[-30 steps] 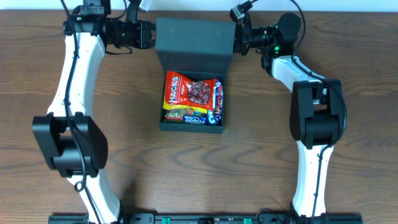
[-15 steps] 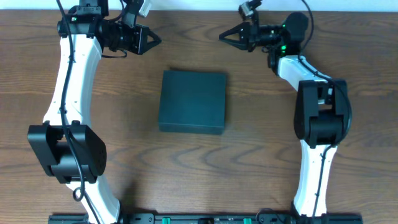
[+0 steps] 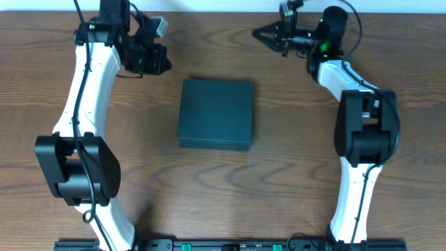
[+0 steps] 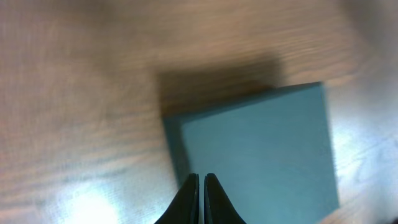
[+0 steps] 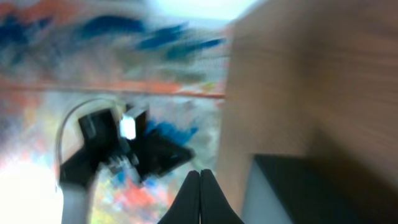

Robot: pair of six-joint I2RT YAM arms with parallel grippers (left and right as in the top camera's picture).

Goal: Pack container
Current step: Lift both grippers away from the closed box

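A brown wood-grain tabletop (image 3: pixel 209 181) fills the overhead view, with a pale strip of the room beyond its far edge and a dark rail along its near edge.

At far left the left end effector (image 3: pixel 162 61) hangs over bare wood, near the container's far-left corner but apart from it. Its wrist view shows what the overhead cannot. The two dark fingers are clenched to a hairline gap with nothing between them (image 4: pixel 201 177), and they are poised off the container's (image 4: pixel 261 155) corner. That view also shows a dark shadow on the wood behind the box and a soft glare on the tabletop (image 4: pixel 81 112) at lower left.

In the middle the container (image 3: pixel 216 113) sits flat on the tabletop, dark teal, lid down, clear of both arms.

At upper right the right end effector (image 3: pixel 261 33) tapers to a point aimed leftward, well away from the container. Its wrist camera is badly blurred. The fingers meet, clenched on nothing (image 5: pixel 200 175). Wood (image 5: pixel 292 81) lies to the right, with a dark corner below it that may be the container. To the left is the room off the table, which only this view shows: smears of blue, orange and white, and a black shape with a looped cable that is too blurred to identify.
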